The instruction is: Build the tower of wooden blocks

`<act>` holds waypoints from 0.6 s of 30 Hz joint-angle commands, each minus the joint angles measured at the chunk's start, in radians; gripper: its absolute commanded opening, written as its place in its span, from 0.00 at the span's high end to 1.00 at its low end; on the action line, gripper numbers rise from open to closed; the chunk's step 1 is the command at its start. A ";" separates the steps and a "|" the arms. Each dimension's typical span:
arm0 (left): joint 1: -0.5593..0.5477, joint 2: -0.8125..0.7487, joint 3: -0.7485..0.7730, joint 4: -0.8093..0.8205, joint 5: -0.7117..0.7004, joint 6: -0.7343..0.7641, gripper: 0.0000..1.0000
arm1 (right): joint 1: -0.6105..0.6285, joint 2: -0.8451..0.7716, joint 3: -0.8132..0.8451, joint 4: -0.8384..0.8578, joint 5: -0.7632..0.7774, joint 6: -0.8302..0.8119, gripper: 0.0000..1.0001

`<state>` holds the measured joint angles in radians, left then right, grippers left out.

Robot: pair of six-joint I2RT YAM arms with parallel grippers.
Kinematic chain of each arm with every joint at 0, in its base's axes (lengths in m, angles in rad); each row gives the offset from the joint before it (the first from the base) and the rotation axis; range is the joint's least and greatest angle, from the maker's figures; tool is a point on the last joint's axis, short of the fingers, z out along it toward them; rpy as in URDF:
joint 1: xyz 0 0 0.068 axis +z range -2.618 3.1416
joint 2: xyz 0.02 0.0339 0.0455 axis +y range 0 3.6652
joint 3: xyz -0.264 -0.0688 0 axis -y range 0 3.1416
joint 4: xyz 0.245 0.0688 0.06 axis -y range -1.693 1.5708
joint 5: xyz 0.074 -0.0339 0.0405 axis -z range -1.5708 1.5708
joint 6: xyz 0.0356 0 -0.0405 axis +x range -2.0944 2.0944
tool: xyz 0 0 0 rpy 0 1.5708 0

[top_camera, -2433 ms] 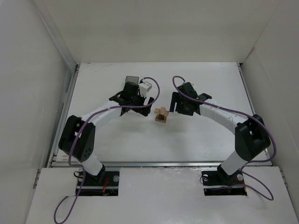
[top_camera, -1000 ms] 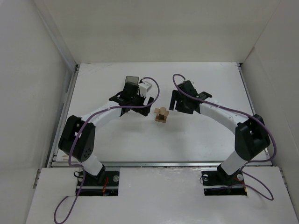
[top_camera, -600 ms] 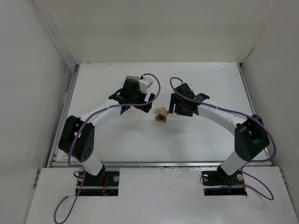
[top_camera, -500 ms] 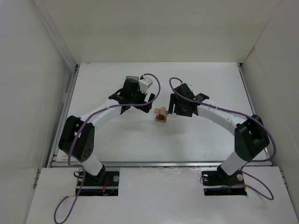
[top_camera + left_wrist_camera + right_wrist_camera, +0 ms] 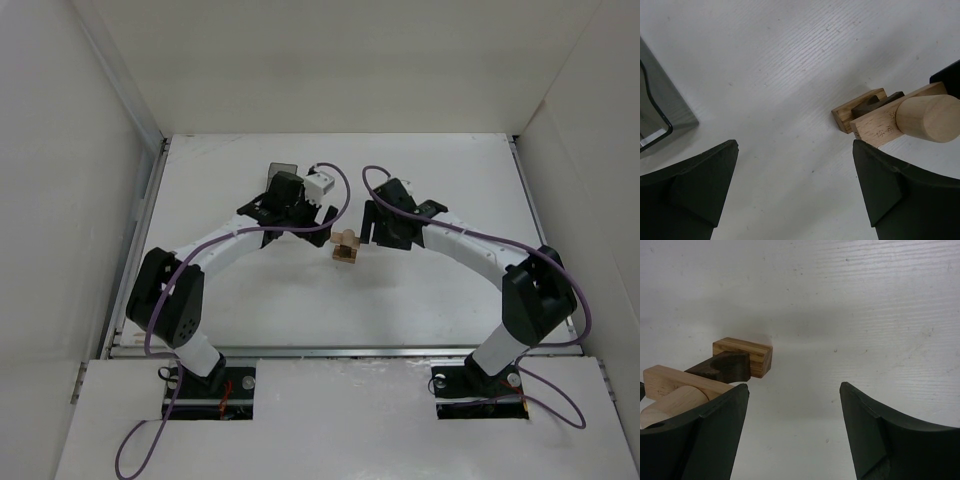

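The wood block tower [image 5: 346,246] stands mid-table between my two grippers. It has a tan base block [image 5: 742,356], a dark piece [image 5: 722,367] on it, a light plank [image 5: 885,125] crosswise and a wooden cylinder [image 5: 927,117] on top. My left gripper [image 5: 308,226] is open and empty just left of the tower; in the left wrist view [image 5: 794,150] the tower lies beyond its right finger. My right gripper [image 5: 378,228] is open and empty just right of the tower; in the right wrist view [image 5: 793,387] the tower lies beyond its left finger.
A dark translucent grey bin [image 5: 283,168] sits behind the left wrist; its corner shows in the left wrist view [image 5: 660,115]. White walls enclose the table [image 5: 450,180] on three sides. Purple cables loop above both wrists.
My left gripper has shifted a little right toward the tower, uncovering more of the bin. My right gripper has edged slightly left. The tower has not moved.
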<state>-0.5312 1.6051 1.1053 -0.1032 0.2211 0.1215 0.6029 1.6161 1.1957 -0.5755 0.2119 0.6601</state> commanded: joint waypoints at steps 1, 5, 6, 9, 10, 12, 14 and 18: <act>-0.004 -0.016 -0.018 0.010 0.023 0.012 0.03 | 0.006 0.002 0.048 0.019 0.014 0.012 0.21; -0.004 -0.016 -0.018 0.000 0.023 0.012 0.03 | 0.006 0.011 0.058 0.019 0.014 0.003 0.21; -0.004 -0.016 -0.018 0.000 0.023 0.012 0.03 | 0.006 0.011 0.058 0.019 0.014 0.003 0.21; -0.004 -0.016 -0.018 -0.010 0.023 0.012 0.03 | 0.006 0.011 0.058 0.019 0.014 0.003 0.21; -0.004 -0.016 -0.018 -0.010 0.032 0.012 0.03 | 0.006 0.021 0.067 0.019 0.014 0.003 0.21; -0.004 -0.016 -0.018 -0.020 0.032 0.012 0.03 | 0.006 0.021 0.067 0.019 0.014 0.003 0.21; -0.004 -0.016 -0.018 -0.020 0.032 0.012 0.03 | 0.006 0.021 0.067 0.019 0.014 -0.007 0.21; -0.004 -0.016 -0.018 -0.020 0.032 0.012 0.03 | 0.006 0.021 0.067 0.019 0.023 -0.007 0.21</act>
<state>-0.5331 1.6051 1.0927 -0.1249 0.2356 0.1234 0.6029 1.6318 1.2186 -0.5751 0.2134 0.6590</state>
